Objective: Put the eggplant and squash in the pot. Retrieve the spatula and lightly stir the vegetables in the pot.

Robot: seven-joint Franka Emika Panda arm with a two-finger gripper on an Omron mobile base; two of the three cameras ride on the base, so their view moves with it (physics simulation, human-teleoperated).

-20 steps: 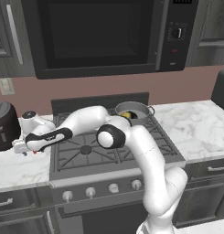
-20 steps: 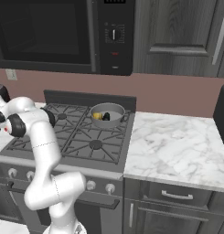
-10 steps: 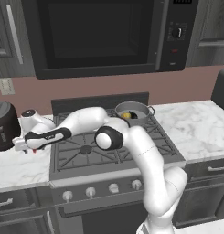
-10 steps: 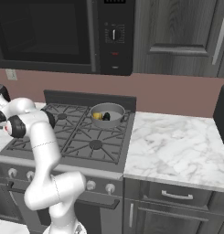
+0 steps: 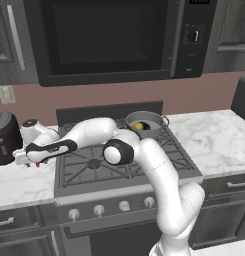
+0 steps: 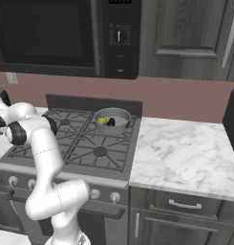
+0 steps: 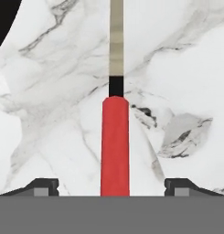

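Spatula (image 7: 115, 146): lies flat on the white marble desk (image 7: 186, 68) left of the stove (image 5: 124, 160), red handle toward the gripper, pale metal shaft running away from it.
Gripper (image 7: 111, 188): low over the desk at the far left of the arm's reach; its fingertips (image 7: 42, 186) stand wide apart on either side of the red handle, not touching it, nothing held.
Pot (image 6: 112, 120): on the back burner of the stove, well apart from the spatula.
Squash (image 6: 102, 121): inside the pot, yellow, beside the eggplant.
Eggplant (image 6: 111, 122): inside the pot, dark, touching or just beside the squash.
Step in hand: judged to be the retrieval of the spatula; both vegetables are already in the pot.
Handling: the spatula looks light, thin and stiff; the smooth round handle may roll or slip between closing fingers.
Where to hold: mid-handle, squarely across its width, where the gripper is lined up.
Toaster (image 5: 4, 137): black, on the desk just behind the gripper; a neighbour to avoid on lifting.
Writing: none readable; the microwave (image 5: 119, 40) shows a dial and small marks too blurred to read.
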